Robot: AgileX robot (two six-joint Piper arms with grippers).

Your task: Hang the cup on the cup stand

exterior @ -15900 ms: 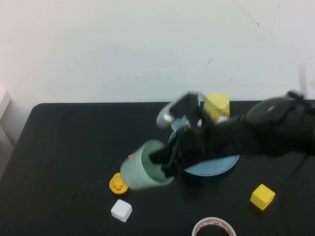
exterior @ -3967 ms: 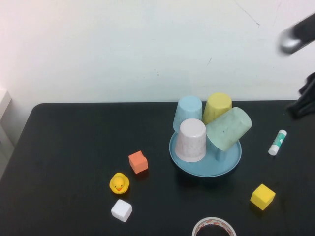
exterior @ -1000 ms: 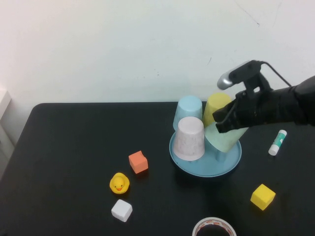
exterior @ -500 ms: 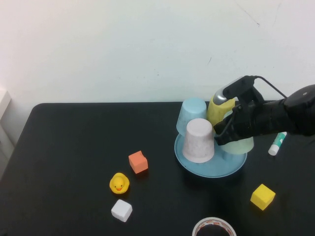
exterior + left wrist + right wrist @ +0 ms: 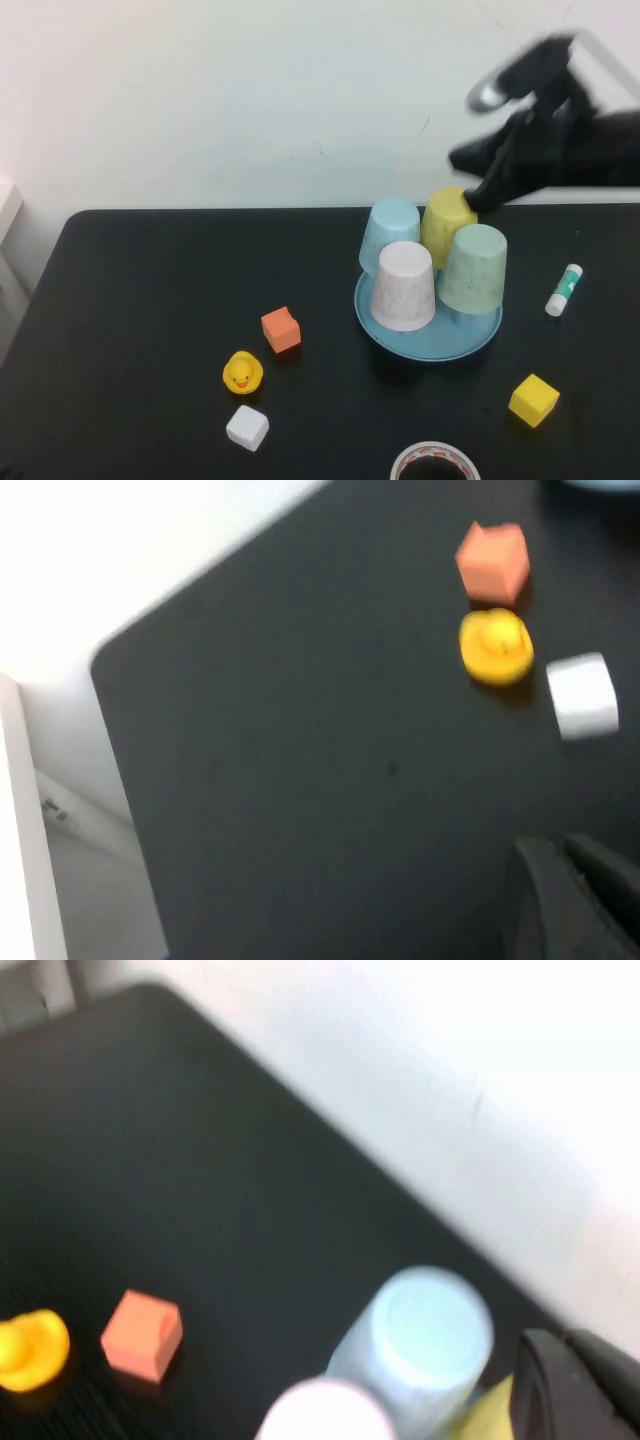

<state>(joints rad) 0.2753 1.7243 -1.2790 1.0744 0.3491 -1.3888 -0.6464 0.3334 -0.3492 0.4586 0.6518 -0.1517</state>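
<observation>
Table point(image 5: 150, 300) stays as it was; the change is above it. Right gripper point(image 5: 478, 196), which half a second ago pressed against the cup, has lifted clear and hangs above the rear of the cup stand point(image 5: 430, 338), pincer pressed together on nothing. Cup point(image 5: 472, 268) now sits upside down and upright on its peg at the stand's right, beside the whitish cup point(image 5: 403, 285), no longer tilted. Hanging looks done, and only withdrawal seems left. Left gripper point(image 5: 570, 875) is well above bare table, pincer shut, empty.
</observation>
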